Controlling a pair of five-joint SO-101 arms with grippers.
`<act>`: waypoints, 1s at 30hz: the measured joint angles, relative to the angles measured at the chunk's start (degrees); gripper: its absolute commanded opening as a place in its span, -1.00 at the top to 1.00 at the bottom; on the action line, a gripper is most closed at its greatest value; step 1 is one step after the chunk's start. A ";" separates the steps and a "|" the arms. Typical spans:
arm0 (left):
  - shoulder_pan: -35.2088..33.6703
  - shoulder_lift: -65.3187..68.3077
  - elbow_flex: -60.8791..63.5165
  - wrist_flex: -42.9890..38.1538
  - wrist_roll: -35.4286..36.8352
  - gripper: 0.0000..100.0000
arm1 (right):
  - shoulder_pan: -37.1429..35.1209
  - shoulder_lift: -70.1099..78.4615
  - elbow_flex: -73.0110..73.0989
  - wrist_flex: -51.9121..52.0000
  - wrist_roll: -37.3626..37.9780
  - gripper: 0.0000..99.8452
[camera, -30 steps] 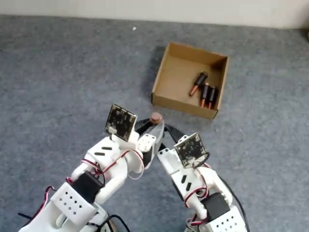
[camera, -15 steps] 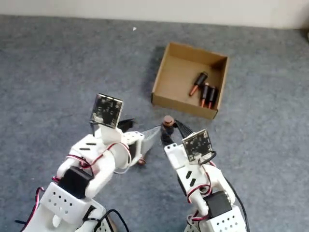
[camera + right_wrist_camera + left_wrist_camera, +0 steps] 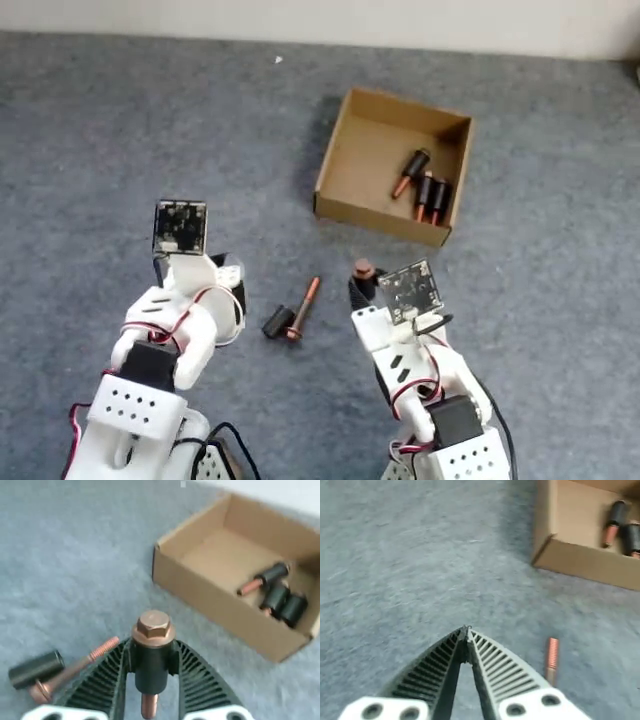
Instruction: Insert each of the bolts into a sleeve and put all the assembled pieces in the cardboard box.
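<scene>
Status: fourth assembled piece (image 3: 151,672) is in my right tool (image 3: 151,650). The tool is clamped on the black sleeve, bolt through it, hex head up and shank tip poking out below. It is not boxed yet; it sits off the near wall of the cardboard box (image 3: 375,218), box at roughly 12–1 o'clock from the tool in the high view.

Box contents: three finished pieces (image 3: 424,193), all toward its 3 o'clock side. Two lie side by side, the third is angled just at 11 o'clock of them.

Left to do: one loose bolt (image 3: 304,305) and one loose sleeve (image 3: 277,323) on the tabletop (image 3: 120,130), at 9 o'clock of the right tool. The sleeve is right by the bolt head; can't tell if they touch. They are not mated.

Left tool (image 3: 465,632): tips closed together, nothing in it, at 9 o'clock of the loose pair.

My read: three of five done, the fourth needs the drop, the fifth needs assembly plus the drop.
</scene>
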 measured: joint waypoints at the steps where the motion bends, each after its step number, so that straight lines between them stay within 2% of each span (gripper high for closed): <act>1: -0.79 0.00 1.76 -1.93 0.00 0.99 | 0.44 0.00 -0.26 1.14 0.00 0.99; 8: -6.77 0.00 11.96 -15.91 0.00 0.99 | 0.53 3.69 -8.53 3.16 0.00 0.99; 15: -10.81 0.00 16.62 -27.52 0.00 0.99 | 1.49 27.52 -24.00 -0.88 0.00 0.99; 26: -10.73 0.00 16.79 -29.36 0.00 0.99 | 13.54 75.69 -59.34 -9.23 0.00 0.99; 30: -10.73 0.00 16.79 -29.36 0.00 0.99 | 15.82 90.73 -70.77 -10.37 0.00 0.99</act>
